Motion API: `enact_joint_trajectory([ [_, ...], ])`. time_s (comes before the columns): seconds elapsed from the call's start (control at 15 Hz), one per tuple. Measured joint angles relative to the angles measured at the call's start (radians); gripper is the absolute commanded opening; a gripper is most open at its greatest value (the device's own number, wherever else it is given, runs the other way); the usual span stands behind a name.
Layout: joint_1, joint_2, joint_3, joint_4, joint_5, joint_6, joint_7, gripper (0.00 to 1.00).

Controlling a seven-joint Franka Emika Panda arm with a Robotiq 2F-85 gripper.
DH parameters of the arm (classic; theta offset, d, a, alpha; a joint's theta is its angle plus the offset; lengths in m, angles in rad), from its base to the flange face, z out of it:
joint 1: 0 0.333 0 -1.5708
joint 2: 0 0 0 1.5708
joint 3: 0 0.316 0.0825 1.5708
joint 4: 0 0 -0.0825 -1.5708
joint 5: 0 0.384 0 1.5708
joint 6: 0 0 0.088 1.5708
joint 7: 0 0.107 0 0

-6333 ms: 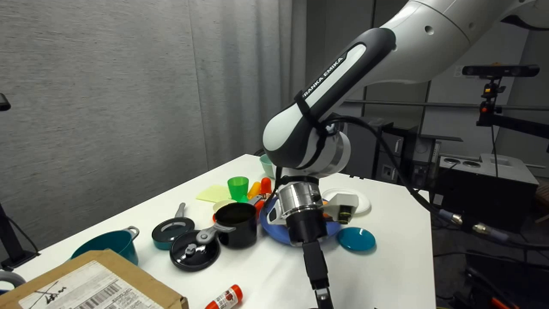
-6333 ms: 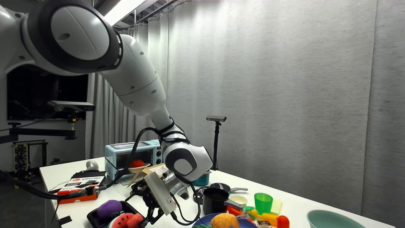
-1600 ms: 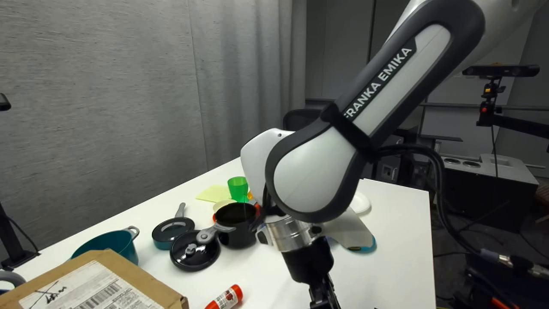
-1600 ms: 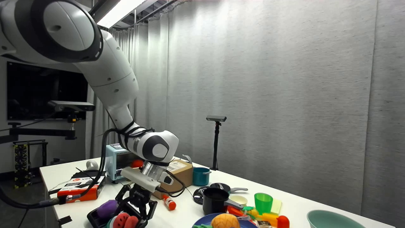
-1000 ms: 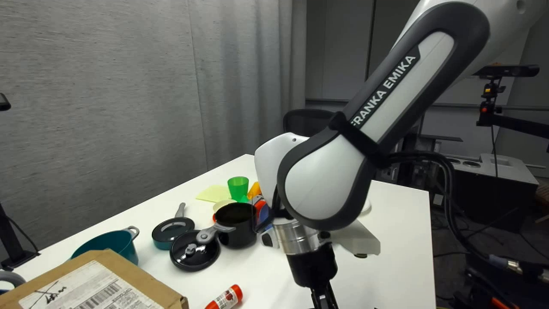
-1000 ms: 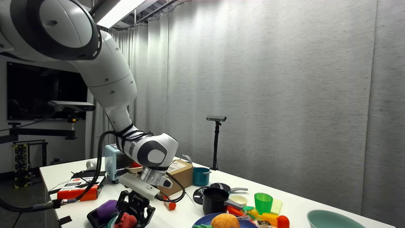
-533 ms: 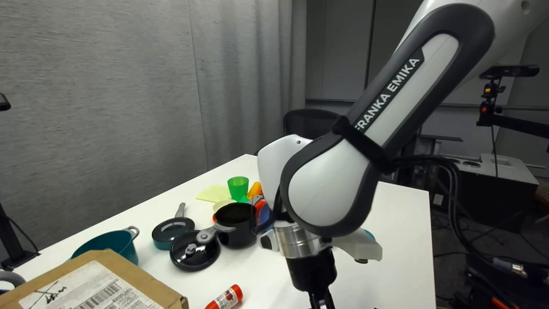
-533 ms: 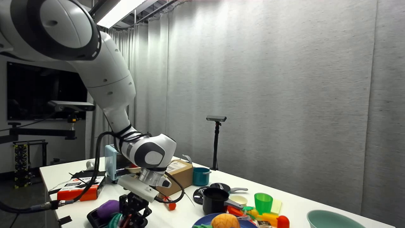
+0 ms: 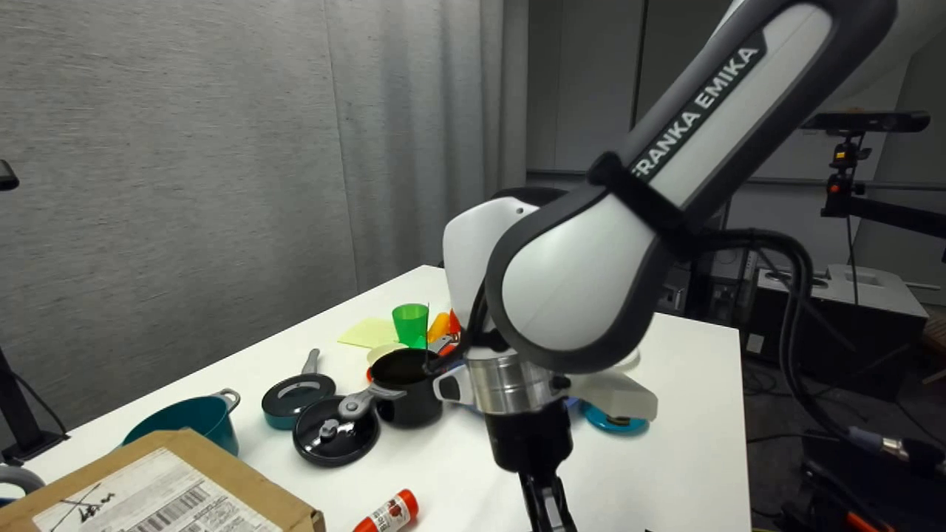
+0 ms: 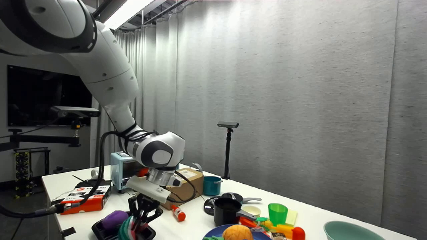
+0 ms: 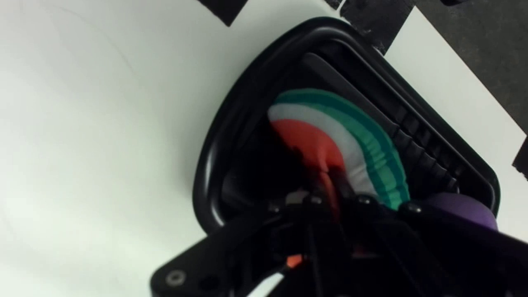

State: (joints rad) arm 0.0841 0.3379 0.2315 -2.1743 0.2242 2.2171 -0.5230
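Observation:
My gripper (image 11: 328, 175) is shut on a soft watermelon slice (image 11: 383, 156) with a red middle, a white band and a green striped rind. Its black fingers pinch the red part, which bulges between the tips. Around the slice lies a black tray (image 11: 210, 165); whether the slice still rests on it I cannot tell. Beside the slice in the tray sits a purple plush piece (image 11: 466, 208). An exterior view shows the slice (image 10: 125, 230) on edge under the gripper (image 10: 136, 225), next to the purple piece (image 10: 115, 219). In an exterior view the fingertips fall below the frame.
A cardboard box (image 10: 190, 186), a red-capped bottle (image 10: 179, 213) and an orange-white box (image 10: 87, 200) stand near the arm. A black pot (image 9: 408, 388), its lid (image 9: 336, 432), a green cup (image 9: 411, 324) and a blue plate (image 10: 213, 231) with a pineapple plush (image 10: 237, 232) are farther off.
Earlier the gripper came over the tray with its fingers apart. Since about one second ago it has closed on the watermelon slice, which has tipped up, and the arm is slightly lower than earlier.

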Motion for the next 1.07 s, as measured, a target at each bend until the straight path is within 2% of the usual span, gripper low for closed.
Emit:
enact_joint_trajectory([
  [0.33, -0.036, -0.159, -0.01, -0.021, 0.076, 0.0, -0.062, 0.02],
  [0.6, -0.067, -0.254, -0.081, -0.032, 0.155, 0.044, -0.053, 0.02],
  [1.07, -0.139, -0.225, -0.229, 0.0, 0.173, 0.208, 0.047, 0.02],
])
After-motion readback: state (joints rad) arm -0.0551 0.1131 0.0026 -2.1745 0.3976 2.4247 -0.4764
